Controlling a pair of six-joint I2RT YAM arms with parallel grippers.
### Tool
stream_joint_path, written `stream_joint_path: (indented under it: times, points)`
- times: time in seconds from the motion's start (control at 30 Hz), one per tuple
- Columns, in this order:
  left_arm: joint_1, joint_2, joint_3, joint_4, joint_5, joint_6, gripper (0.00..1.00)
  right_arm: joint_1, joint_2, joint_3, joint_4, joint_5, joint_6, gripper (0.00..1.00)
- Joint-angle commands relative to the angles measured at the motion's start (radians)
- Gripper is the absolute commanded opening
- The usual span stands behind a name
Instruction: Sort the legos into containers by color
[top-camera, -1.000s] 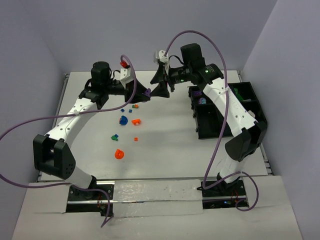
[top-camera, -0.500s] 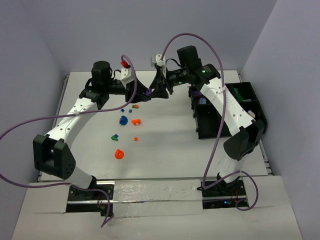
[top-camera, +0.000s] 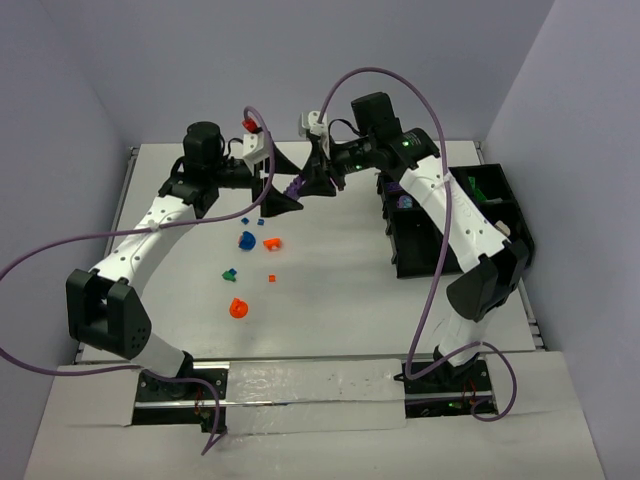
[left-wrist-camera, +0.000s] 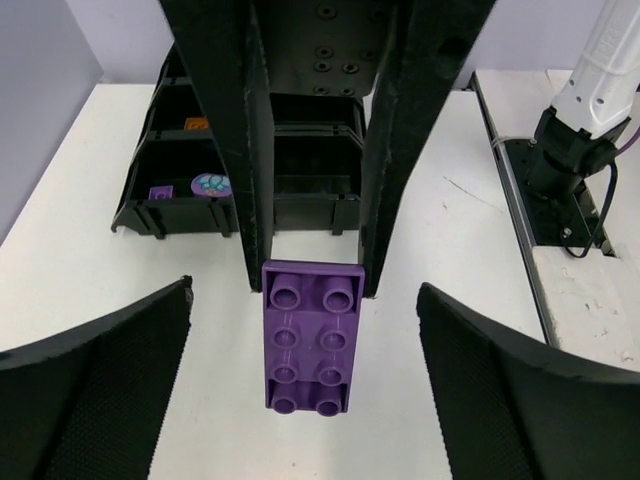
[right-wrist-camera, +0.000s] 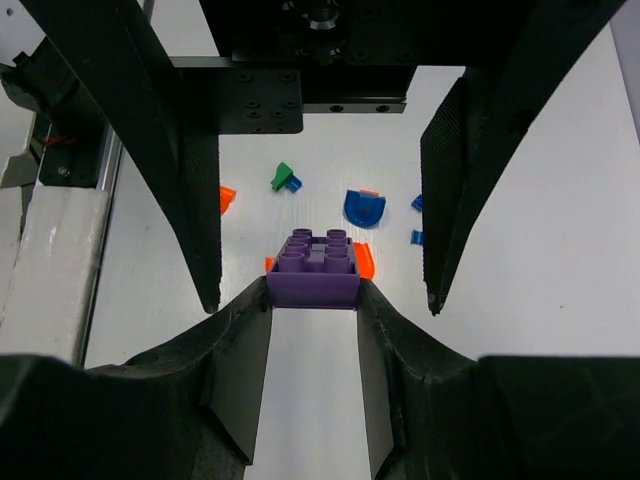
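Observation:
A purple lego brick (top-camera: 295, 187) hangs above the table at the back middle. My right gripper (top-camera: 306, 184) is shut on its far end; in the right wrist view the brick (right-wrist-camera: 313, 268) sits clamped between the fingertips (right-wrist-camera: 243, 312). My left gripper (top-camera: 283, 185) stands open around the brick (left-wrist-camera: 310, 338), its pads (left-wrist-camera: 100, 385) well clear of both sides. The containers, a black tray (top-camera: 400, 252), stand at the right. Loose legos lie on the table: blue (top-camera: 246, 240), orange (top-camera: 272, 242), green (top-camera: 229, 272), orange (top-camera: 237, 308).
The tray's compartments (left-wrist-camera: 180, 215) hold a small purple piece (left-wrist-camera: 160, 191), a round bluish piece (left-wrist-camera: 210, 184) and an orange one (left-wrist-camera: 196, 124). Below the brick lie a green lego (right-wrist-camera: 284, 178) and a blue lego (right-wrist-camera: 364, 207). Purple cables loop over both arms.
My right gripper closed on the purple brick. My left gripper, which held the brick before, has opened wide and let it go.

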Motion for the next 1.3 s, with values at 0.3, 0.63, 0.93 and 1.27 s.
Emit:
stream_joint_path:
  times: [0.3,0.63,0.93,1.27]
  points:
    - [0.164,-0.112,-0.069,0.004,-0.264,-0.061,0.99,-0.296,-0.011,-0.026,-0.059,0.221,-0.012,0.0]
    - [0.168,-0.045,-0.029,-0.099,-0.607,-0.145,0.99,-0.47,0.183,-0.035,-0.037,0.641,-0.027,0.0]
    - [0.178,0.036,0.05,-0.286,-0.619,-0.111,0.99,-0.464,0.361,0.08,-0.017,0.708,0.023,0.0]
    - [0.2,-0.004,-0.066,-0.282,-0.683,-0.054,0.99,-0.441,0.406,0.068,-0.043,0.719,0.013,0.32]
